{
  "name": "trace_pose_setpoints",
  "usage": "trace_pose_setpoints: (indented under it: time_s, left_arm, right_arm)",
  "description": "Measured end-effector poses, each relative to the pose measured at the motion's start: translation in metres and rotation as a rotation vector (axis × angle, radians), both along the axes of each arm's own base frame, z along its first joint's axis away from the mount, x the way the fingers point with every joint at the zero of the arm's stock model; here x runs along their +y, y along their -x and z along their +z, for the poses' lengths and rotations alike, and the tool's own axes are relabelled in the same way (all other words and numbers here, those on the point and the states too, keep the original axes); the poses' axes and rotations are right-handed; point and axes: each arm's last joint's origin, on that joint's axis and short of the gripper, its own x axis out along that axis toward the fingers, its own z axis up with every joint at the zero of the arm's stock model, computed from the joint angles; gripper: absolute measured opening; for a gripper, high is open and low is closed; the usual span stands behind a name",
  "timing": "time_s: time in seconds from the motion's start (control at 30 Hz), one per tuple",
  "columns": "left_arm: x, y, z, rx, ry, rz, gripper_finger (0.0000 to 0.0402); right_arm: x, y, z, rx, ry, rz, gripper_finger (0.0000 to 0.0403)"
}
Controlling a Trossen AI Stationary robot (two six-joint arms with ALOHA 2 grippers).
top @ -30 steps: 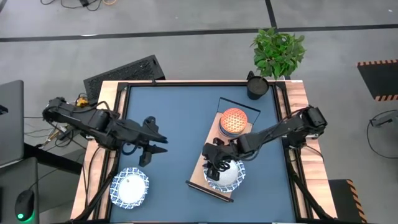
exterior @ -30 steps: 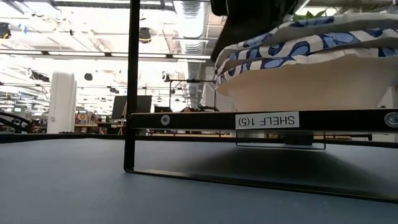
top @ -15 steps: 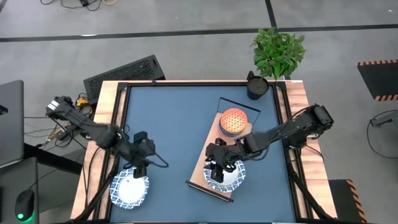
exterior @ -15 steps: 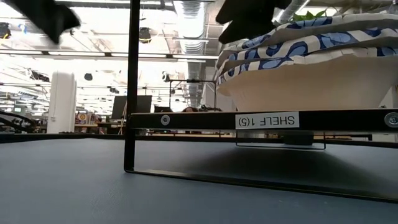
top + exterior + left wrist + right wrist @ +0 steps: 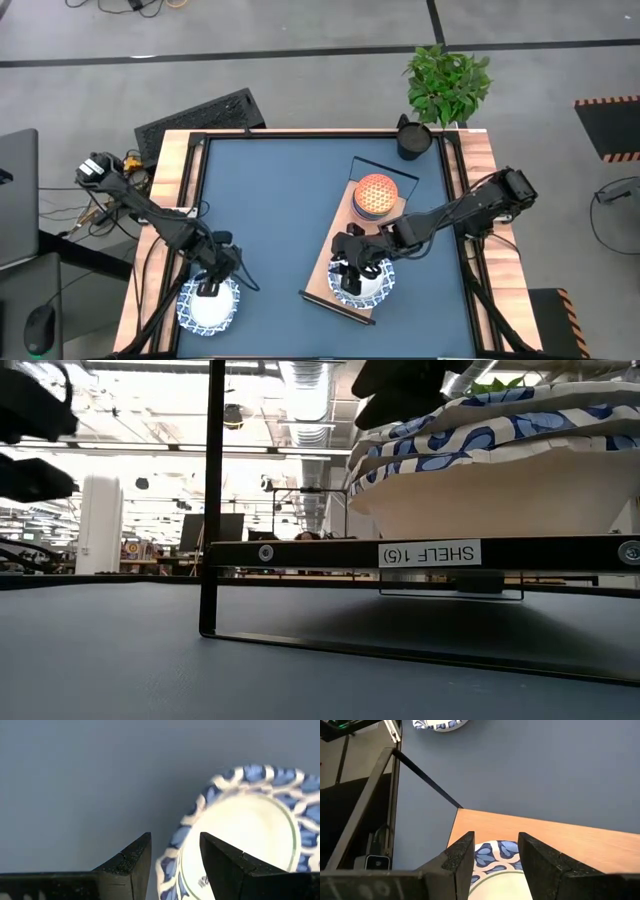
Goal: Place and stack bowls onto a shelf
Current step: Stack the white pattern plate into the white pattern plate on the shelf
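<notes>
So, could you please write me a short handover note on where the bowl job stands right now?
Left gripper: open, above the wide white bowl with the blue patterned rim on the blue table mat, one finger over its rim, nothing held.
Right gripper: open, over the white blue-rimmed bowl stack at the near end of the light-wood shelf, nothing held.
Done: that stack, and an orange patterned bowl on smaller bowls at the shelf's far end.
Left: grip the table bowl and stack it on the shelf.

The shelf [image 5: 420, 552] rail's upside-down label [image 5: 429, 554] reads "SHELF 1(5)".
</notes>
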Motion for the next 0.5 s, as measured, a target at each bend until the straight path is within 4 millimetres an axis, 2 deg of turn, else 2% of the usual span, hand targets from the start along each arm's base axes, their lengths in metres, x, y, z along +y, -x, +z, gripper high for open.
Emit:
trace_pose_setpoints:
  time_s: [0.33,0.5]
  left_arm:
    - [-0.002,0.009,-0.018,0.021,-0.008,-0.084,0.0149]
    - [0.002,0.016,-0.03,0.08,0.004,-0.078,0.0105]
  right_arm:
    - [-0.001,0.001,-0.002,0.023,0.008,-0.001,0.0177]
    - [-0.001,0.001,-0.002,0.023,0.007,-0.001,0.0177]
